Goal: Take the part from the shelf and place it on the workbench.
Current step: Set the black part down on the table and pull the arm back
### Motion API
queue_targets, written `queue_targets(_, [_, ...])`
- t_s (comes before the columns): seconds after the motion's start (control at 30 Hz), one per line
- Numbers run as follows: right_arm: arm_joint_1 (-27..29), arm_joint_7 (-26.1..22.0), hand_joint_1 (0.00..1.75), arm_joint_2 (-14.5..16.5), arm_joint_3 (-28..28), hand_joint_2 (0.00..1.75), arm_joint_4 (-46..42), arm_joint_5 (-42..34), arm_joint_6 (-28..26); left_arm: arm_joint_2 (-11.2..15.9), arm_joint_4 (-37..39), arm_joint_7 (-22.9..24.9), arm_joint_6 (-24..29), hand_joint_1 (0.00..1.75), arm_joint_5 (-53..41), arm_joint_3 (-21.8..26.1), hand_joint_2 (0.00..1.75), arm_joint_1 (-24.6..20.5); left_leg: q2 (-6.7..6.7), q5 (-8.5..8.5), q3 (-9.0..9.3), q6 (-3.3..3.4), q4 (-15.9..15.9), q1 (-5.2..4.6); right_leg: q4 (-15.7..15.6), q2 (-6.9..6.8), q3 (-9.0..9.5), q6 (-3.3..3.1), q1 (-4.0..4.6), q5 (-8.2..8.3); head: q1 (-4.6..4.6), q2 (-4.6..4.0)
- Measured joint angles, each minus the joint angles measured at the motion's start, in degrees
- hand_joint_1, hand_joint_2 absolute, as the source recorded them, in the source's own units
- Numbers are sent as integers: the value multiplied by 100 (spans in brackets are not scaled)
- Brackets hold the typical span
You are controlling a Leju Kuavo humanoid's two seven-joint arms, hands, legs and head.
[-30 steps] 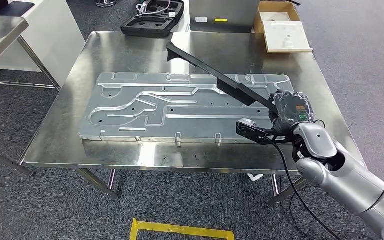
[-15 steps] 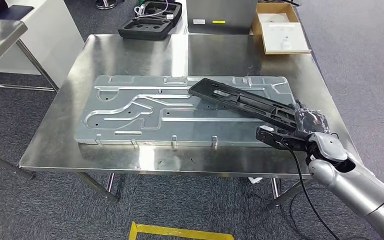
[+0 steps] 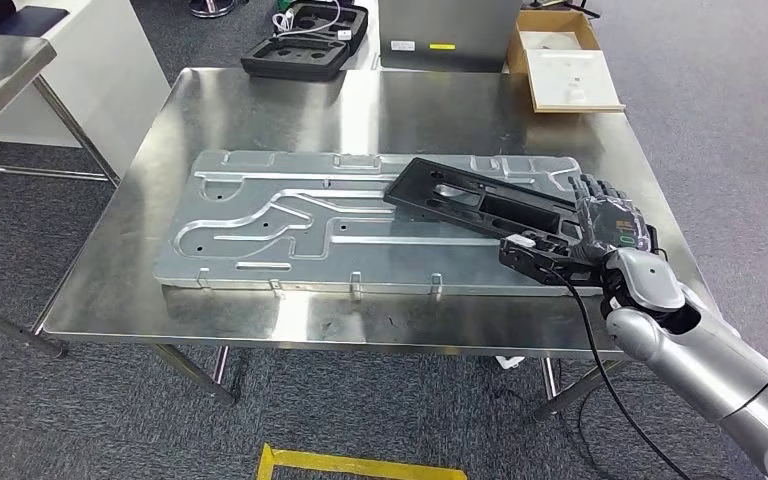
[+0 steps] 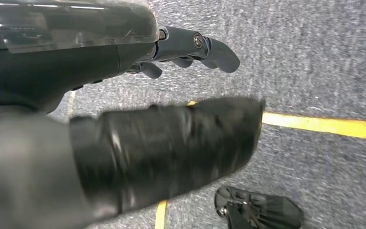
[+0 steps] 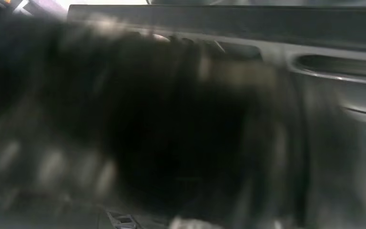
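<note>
The part (image 3: 470,200) is a long flat black frame with cut-outs. It lies flat across the right half of a ribbed metal plate (image 3: 260,215) on the steel workbench (image 3: 260,110). My right hand (image 3: 610,225) rests at the part's near right end, its fingers (image 3: 588,192) stretched out and spread over it. In the right wrist view that hand (image 5: 147,133) is a dark blur close to the plate. My left hand (image 4: 100,62) hangs over grey carpet with its fingers apart and nothing in it.
A black foam case (image 3: 305,45), a grey metal box (image 3: 447,30) and a cardboard box (image 3: 560,65) stand beyond the workbench's far edge. Another table (image 3: 0,60) stands at the left. Yellow tape (image 3: 360,462) marks the floor in front.
The part went from standing on edge, raised above the plate, to lying flat on it. My right hand's fingers, wrapped round its end before, now stretch out.
</note>
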Motion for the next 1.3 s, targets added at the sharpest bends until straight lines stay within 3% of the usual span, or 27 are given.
queue_targets(0.07, [-21,1,0,7,1,0,-16,4,0,-10,0,4,4,0,-1,1,0,0,6,47,39,74,-78,29,263,-3,-115,44,1,-180,7,0])
queue_targets(0.13, [-32,2,0,10,4,0,-20,6,-1,-18,0,7,10,0,-2,1,0,1,10,58,49,113,-96,29,956,-4,-438,70,3,-525,11,0])
queue_targets(0.2, [-22,-11,0,16,22,0,-19,13,-14,-22,0,28,36,0,-4,1,0,5,9,50,47,124,-84,21,1510,-4,-712,93,4,-682,10,0])
queue_targets(0.23, [-21,-27,0,22,34,0,-22,18,-33,-25,0,51,61,0,-7,1,0,7,8,45,47,123,-70,20,1500,-5,-716,96,3,-607,10,0])
queue_targets(0.27, [-29,-54,0,30,45,0,-34,18,-63,-28,0,77,92,0,-14,1,0,8,6,35,47,118,-49,20,1265,-8,-609,94,0,-440,11,0])
queue_targets(0.3, [-45,-88,0,39,53,0,-56,2,-103,-33,0,105,127,0,-23,2,0,8,3,20,46,105,-20,21,885,-13,-428,87,-4,-239,13,0])
queue_targets(0.37, [-93,-174,0,73,59,0,-122,-92,-203,-44,0,145,193,0,-46,2,0,5,-3,-18,17,59,46,0,240,-20,-108,43,9,-10,9,0])
queue_targets(0.4, [-112,-222,0,94,62,0,-166,-152,-245,-48,0,156,226,0,-56,2,0,3,-4,-25,0,32,67,-10,98,-20,-43,13,19,16,5,0])
queue_targets(0.53, [-199,-374,0,199,103,0,-375,-222,-290,-66,0,179,270,0,-96,0,0,11,-2,-75,-63,-80,128,-17,23,-22,-60,-132,8,70,-2,0])
queue_targets(0.6, [-258,-418,0,272,124,0,-498,-247,-322,-70,0,184,289,0,-105,-2,0,0,4,-381,-238,-154,549,3,-12,-35,-75,-197,-13,113,-21,0])
queue_targets(0.67, [-278,-463,0,351,146,0,-599,-449,-421,-72,0,185,332,0,-108,-7,0,-10,6,-762,-517,-214,1254,24,-15,-47,-108,-224,-10,138,-34,0])
queue_targets(0.7, [-278,-488,0,393,159,0,-638,-628,-500,-72,0,187,350,0,-112,-9,0,-10,6,-853,-603,-229,1502,32,-14,-50,-125,-226,-7,150,-33,0])
queue_targets(0.73, [-277,-515,0,432,170,0,-672,-828,-593,-73,0,190,366,0,-116,-11,0,-4,6,-842,-596,-234,1560,36,-14,-51,-143,-223,-6,164,-34,0])
queue_targets(0.77, [-276,-542,0,467,178,0,-699,-1010,-702,-73,0,192,377,0,-120,-13,0,0,6,-735,-482,-228,1401,37,-14,-50,-157,-213,-5,179,-34,0])
queue_targets(0.87, [-269,-629,0,523,184,0,-756,-1309,-1150,-74,0,195,408,0,-119,-13,0,-6,1,-333,163,-160,293,24,-13,-51,-178,-160,6,224,-32,0])
queue_targets(0.93, [-230,-734,0,551,180,0,-776,-1633,-1483,-75,0,197,437,0,-113,-13,0,-11,-1,-268,321,-102,-21,-1,-27,-54,-186,-97,21,265,-27,0])
queue_targets(1.03, [-104,-903,0,596,160,0,-781,-2324,-1792,-84,0,208,468,0,-103,-13,0,-3,10,-157,306,10,-82,9,-25,-50,-205,6,19,269,-22,0])
queue_targets(1.1, [-29,-999,0,622,113,0,-778,-2726,-2086,-92,0,211,480,0,-103,-13,0,-8,26,-65,270,96,-138,27,335,-36,-359,41,15,-48,-8,0])
queue_targets(1.17, [54,-1103,0,658,40,0,-770,-2988,-2521,-98,0,222,489,0,-103,-13,0,-10,35,-12,191,143,-136,15,1060,-26,-617,59,15,-513,5,0])
queue_targets(1.2, [101,-1133,0,680,2,0,-767,-3064,-2740,-99,0,231,493,0,-103,-13,0,-8,36,8,151,150,-129,10,1364,-24,-699,67,15,-647,7,0])
queue_targets(1.23, [146,-1140,0,705,-30,0,-765,-3126,-2947,-100,0,239,497,0,-102,-14,0,-6,35,26,113,150,-118,7,1505,-24,-703,71,14,-680,7,0])
queue_targets(1.27, [180,-1136,0,731,-58,0,-764,-3183,-3142,-100,0,243,501,0,-98,-14,0,-4,34,42,77,145,-101,6,1414,-25,-590,69,12,-606,8,0])
queue_targets(1.3, [199,-1142,0,758,-84,0,-764,-3230,-3329,-101,0,244,503,0,-95,-15,0,-3,33,51,46,139,-76,6,1113,-27,-375,61,11,-462,8,0])
